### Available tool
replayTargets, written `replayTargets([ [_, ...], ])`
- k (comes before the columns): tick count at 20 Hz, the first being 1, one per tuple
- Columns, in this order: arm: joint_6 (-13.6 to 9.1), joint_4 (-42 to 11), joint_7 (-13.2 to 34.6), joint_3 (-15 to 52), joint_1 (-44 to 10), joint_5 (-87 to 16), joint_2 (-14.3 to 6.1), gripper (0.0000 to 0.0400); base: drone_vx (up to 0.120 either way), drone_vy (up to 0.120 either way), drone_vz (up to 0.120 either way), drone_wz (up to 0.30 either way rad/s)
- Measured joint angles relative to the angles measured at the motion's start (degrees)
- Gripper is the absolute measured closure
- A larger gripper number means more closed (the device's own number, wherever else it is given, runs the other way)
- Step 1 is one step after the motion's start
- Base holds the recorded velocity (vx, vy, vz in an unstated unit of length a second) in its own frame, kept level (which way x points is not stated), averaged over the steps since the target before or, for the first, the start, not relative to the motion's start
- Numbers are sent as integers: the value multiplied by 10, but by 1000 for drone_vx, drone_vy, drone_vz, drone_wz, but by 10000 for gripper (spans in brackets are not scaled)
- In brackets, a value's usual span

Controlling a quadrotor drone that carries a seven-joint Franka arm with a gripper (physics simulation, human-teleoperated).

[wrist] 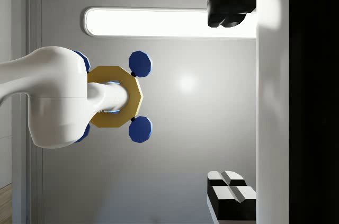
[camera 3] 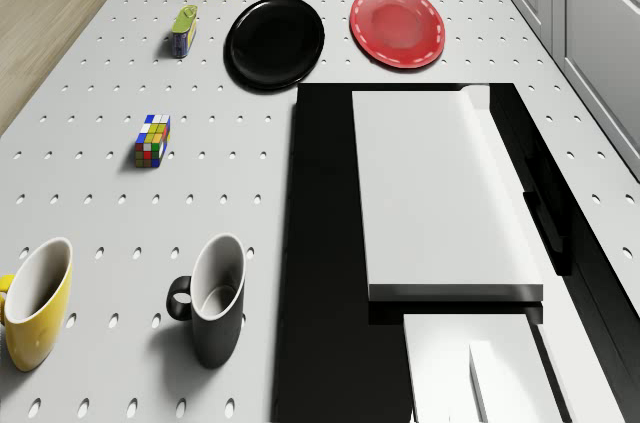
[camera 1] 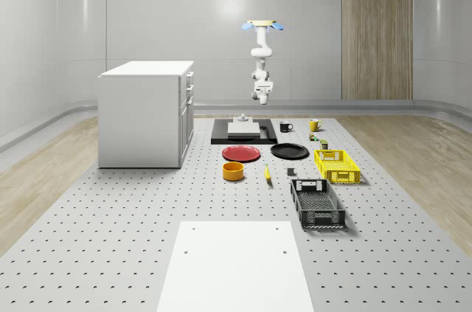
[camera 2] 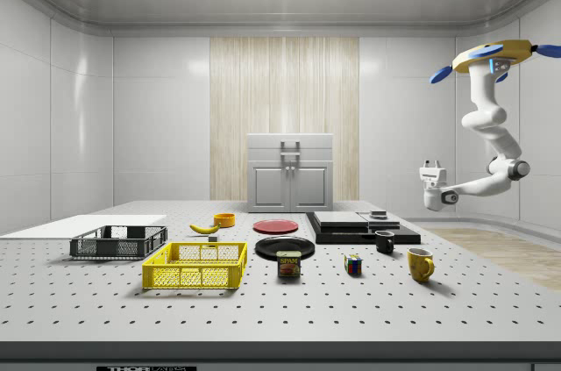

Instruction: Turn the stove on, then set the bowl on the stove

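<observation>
The bowl (camera 1: 233, 171) sits on the holey table (camera 1: 110, 238), open side up, just beside the red plate (camera 1: 241, 153) and well apart from the stove (camera 1: 221, 135). It is round and orange-yellow with low smooth walls, so we think it will be easy to pinch by the rim. The stove is a flat black tray with a pale, hard slab on top. The drone (camera 1: 263, 26) hovers in the air by the far end of the stove, and its white arm bends down so that the gripper (camera 2: 431, 169) hangs above that end, touching nothing. We think it is there because the stove must be switched on first. The jaws are spread apart and hold nothing
</observation>
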Motion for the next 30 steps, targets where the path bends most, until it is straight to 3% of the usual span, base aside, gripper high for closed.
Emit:
replayTargets([
  [6,3,-2,0,1,0,-1,-2,0,7,-120,0,0],
  [13,6,-4,0,4,-2,-5,-4,0,114,-120,0,0],
  [23,10,-7,4,22,-7,-30,-7,0,0,-120,0,0],
  [30,14,-16,13,72,-23,-101,-11,0,0,-120,0,0],
])
